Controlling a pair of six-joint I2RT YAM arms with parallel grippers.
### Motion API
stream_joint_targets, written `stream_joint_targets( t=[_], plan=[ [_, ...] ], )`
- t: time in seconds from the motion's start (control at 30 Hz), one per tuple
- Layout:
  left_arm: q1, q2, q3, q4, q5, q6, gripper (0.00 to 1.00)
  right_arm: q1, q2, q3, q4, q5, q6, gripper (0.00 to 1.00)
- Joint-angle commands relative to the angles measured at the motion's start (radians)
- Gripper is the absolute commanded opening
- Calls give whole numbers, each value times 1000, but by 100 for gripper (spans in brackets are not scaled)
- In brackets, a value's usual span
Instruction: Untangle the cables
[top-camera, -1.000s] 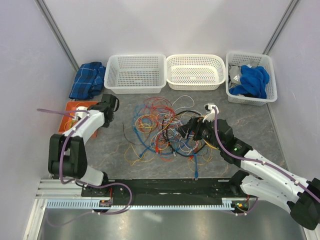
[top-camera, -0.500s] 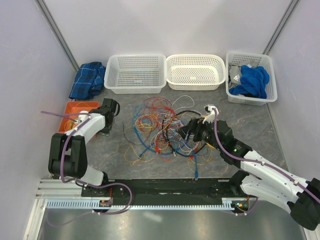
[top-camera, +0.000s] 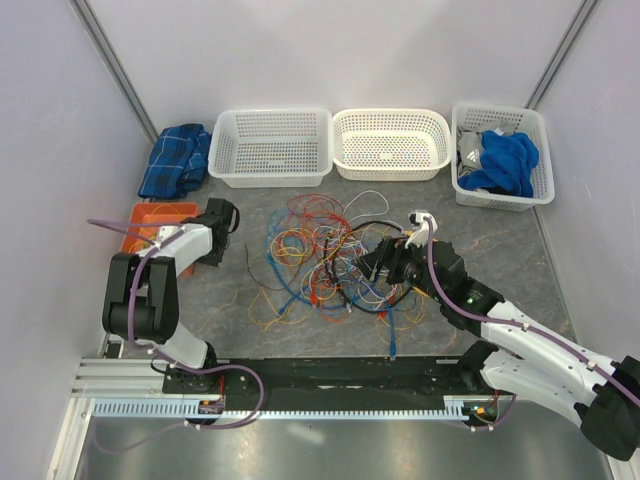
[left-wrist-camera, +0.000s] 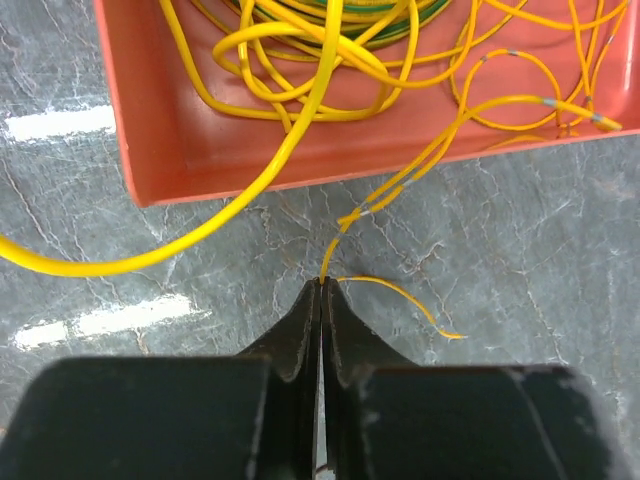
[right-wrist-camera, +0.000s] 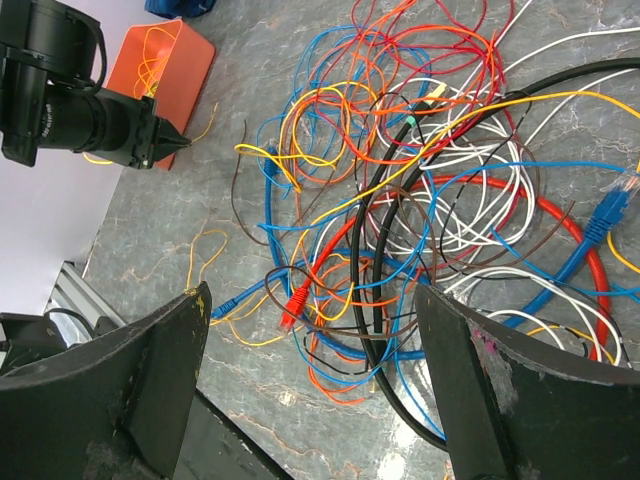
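The cables (top-camera: 325, 258) lie as a jumble of yellow, orange, red, blue and white wires mid-table, with a thicker black loop (top-camera: 350, 292) through them. They also fill the right wrist view (right-wrist-camera: 400, 180), black loop (right-wrist-camera: 372, 300) included. My right gripper (top-camera: 378, 268) hovers over the jumble's right side, open and empty (right-wrist-camera: 312, 295). My left gripper (top-camera: 202, 260) is at the corner of the orange tray (top-camera: 150, 215). It is shut (left-wrist-camera: 322, 285) on a thin yellow wire (left-wrist-camera: 385, 195) that runs into the tray (left-wrist-camera: 180, 150), where several yellow wires are coiled.
Three white baskets stand along the back: left (top-camera: 270, 147), middle (top-camera: 390, 143), and right (top-camera: 500, 155) holding blue cloth. A folded blue plaid cloth (top-camera: 175, 160) lies at the back left. White walls close in both sides.
My left arm has shifted a little toward the near edge beside the orange tray, still shut. My right gripper has barely moved over the jumble.
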Motion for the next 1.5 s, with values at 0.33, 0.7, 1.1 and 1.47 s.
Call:
stream_joint_targets(
  t=[0.33, 0.7, 1.1, 1.47],
  plan=[
    [22, -469, 91, -142, -47, 183, 2, 0, 7, -29, 89, -37, 23, 91],
    [297, -408, 168, -190, 8, 266, 2, 0, -96, -53, 31, -28, 13, 91],
    [384, -179, 223, -142, 83, 324, 37, -1, -96, -50, 0, 6, -13, 91],
    [294, -395, 231, -119, 220, 380, 57, 0, -22, -35, 48, -11, 2, 91]
  ],
)
